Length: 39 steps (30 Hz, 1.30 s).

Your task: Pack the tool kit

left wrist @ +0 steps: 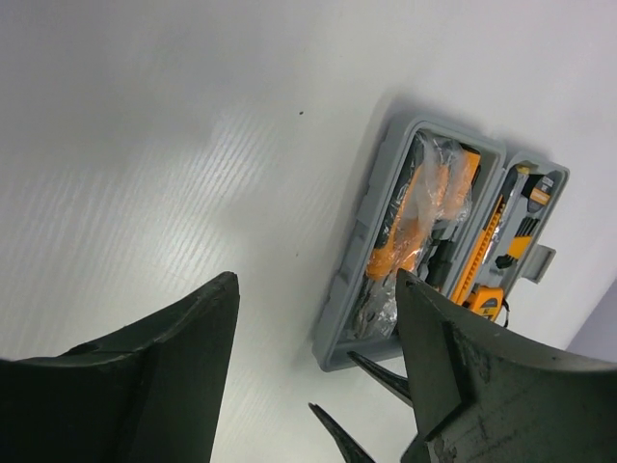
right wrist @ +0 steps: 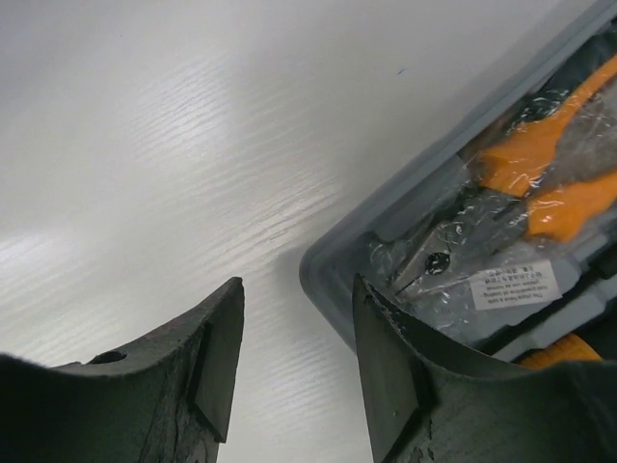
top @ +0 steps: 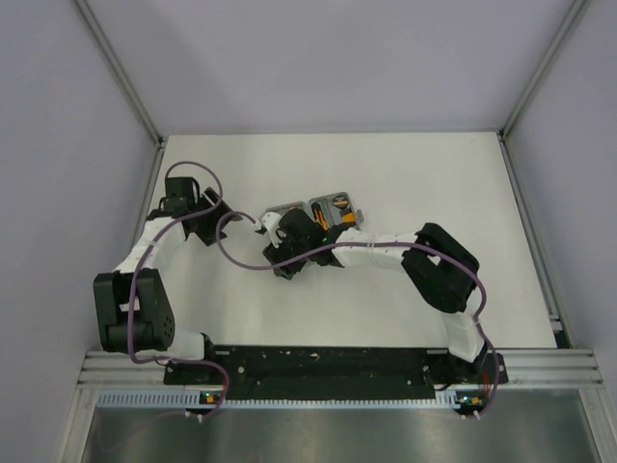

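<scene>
Tool kit case (left wrist: 355, 253): lies open mid-table, tools seated inside, bagged pliers (right wrist: 439, 260) in one half.
Right gripper (right wrist: 297, 285): jaws apart, empty, at the case's corner.
Left gripper (left wrist: 316, 280): jaws apart, empty, just beside the case.
Step, as judged: closing; tuck the bag, brace one half, fold the other over the hinge.
Room: bare table (top: 405, 174) all round; walls well apart.

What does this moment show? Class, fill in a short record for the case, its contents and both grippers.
case: tool kit case, lid open, flat on table
contents: bagged pliers in one half; tape measure in the other
left gripper: open, empty, beside the case
right gripper: open, empty, at a case corner
</scene>
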Tool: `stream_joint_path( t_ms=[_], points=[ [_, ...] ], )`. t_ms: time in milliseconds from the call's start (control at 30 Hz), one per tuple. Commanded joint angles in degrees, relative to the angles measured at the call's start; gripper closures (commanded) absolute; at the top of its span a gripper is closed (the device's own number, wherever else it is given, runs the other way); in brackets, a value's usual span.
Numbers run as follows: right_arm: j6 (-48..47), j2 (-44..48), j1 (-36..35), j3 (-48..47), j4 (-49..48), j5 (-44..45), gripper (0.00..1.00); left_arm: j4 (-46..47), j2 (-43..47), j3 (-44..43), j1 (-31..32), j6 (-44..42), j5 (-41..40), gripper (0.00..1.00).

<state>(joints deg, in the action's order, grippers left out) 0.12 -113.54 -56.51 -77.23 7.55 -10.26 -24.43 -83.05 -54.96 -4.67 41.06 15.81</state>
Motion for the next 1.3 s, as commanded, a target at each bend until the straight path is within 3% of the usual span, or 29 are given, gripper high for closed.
stream_joint_path(
  t_ms=[0, 233, 433, 533, 1000, 1267],
  points=[
    [-2.14, -2.47, -1.23, -3.98, -1.66, -0.64, 0.53, 3.77, -0.36, 0.29, -0.69, 0.87, 3.7, 0.3],
    [-3.02, -6.08, -1.67, -6.43, 1.05, -0.2, 0.6, 6.05, -1.42, 1.43, -0.78, 1.48, 6.85, 0.3],
    [-2.76, -6.88, -2.73, -7.41, 1.94, 2.61, 0.92, 9.74, -3.52, 2.75, -0.52, 2.27, 13.0, 0.3],
    [-1.09, -5.03, -2.73, -7.58, 1.94, 1.39, 1.0, 12.46, -4.4, 4.24, 0.18, 2.45, 15.29, 0.3],
    [3.92, 11.14, -2.73, 9.55, -20.46, -1.77, 1.0, 30.56, -6.43, 12.24, 6.06, 3.76, 24.7, 0.27],
    [4.63, 13.16, -2.64, 11.14, -21.88, -4.68, 1.0, 35.85, -8.62, 11.54, 9.32, 3.5, 29.18, 0.28]
  ],
)
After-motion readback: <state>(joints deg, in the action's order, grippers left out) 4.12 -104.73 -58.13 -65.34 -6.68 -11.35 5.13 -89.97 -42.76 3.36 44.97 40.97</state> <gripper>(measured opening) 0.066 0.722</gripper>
